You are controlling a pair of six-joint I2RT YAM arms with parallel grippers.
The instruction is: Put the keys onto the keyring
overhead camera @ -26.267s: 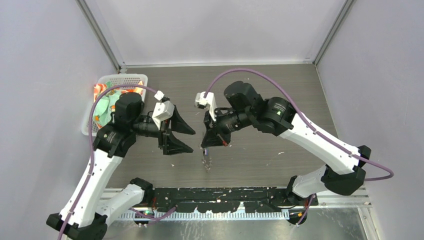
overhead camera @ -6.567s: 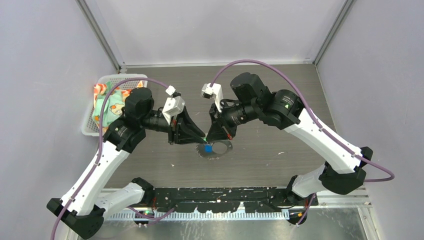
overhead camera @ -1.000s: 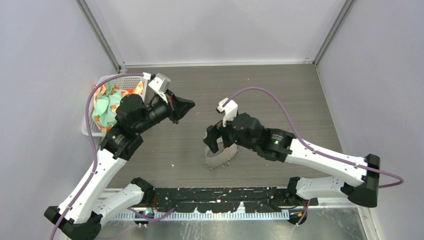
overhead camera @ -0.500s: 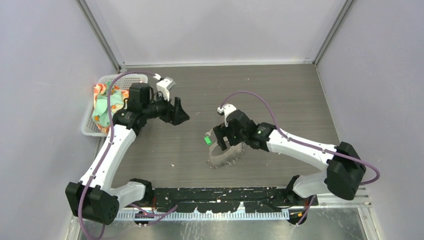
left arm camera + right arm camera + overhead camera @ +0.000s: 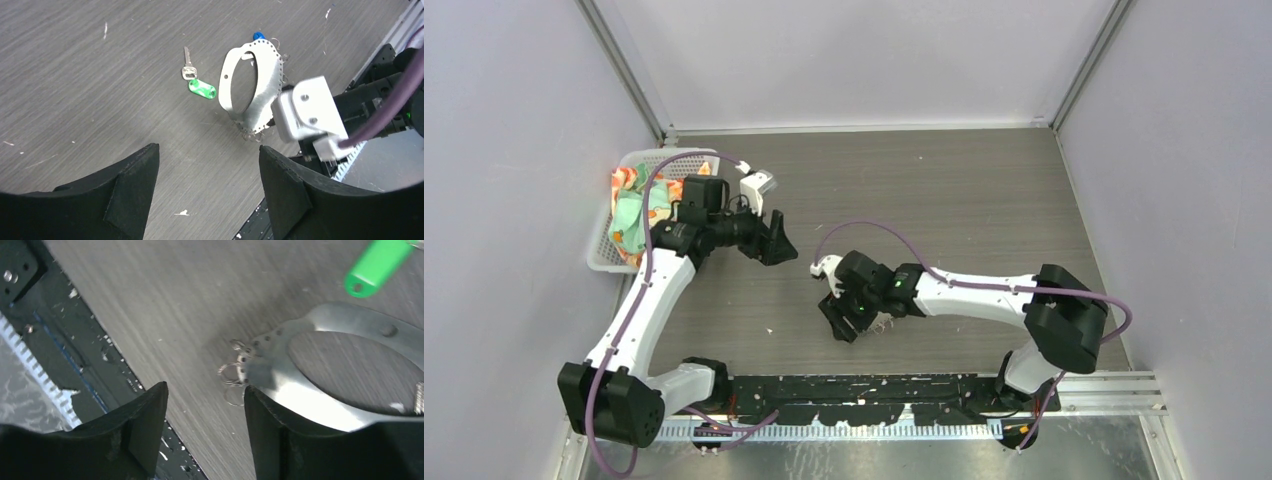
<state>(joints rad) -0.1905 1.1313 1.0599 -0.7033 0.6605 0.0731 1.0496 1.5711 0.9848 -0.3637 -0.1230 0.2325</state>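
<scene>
The keyring (image 5: 231,87) is a flat oval metal band with small wire loops (image 5: 231,374) on its rim; it lies on the table. A green-headed key (image 5: 201,89) lies loose just left of it, apart from the band. The blue key head (image 5: 258,36) peeks out at the band's far end. My left gripper (image 5: 207,149) is open and empty, hovering well back from both. My right gripper (image 5: 205,388) is open low over the ring's near end (image 5: 320,390), one finger beside its rim, only table between the jaws. In the top view the right wrist (image 5: 854,300) hides the ring.
A white basket (image 5: 664,153) with coloured cloth stands at the left wall, behind my left arm. The black mounting rail (image 5: 874,386) runs along the table's near edge, close below my right gripper (image 5: 839,325). Small white specks dot the tabletop.
My left gripper opened and drew back to the left. The green key now lies on the table. My right gripper swung down toward the near edge over the ring, its jaws narrowing.
</scene>
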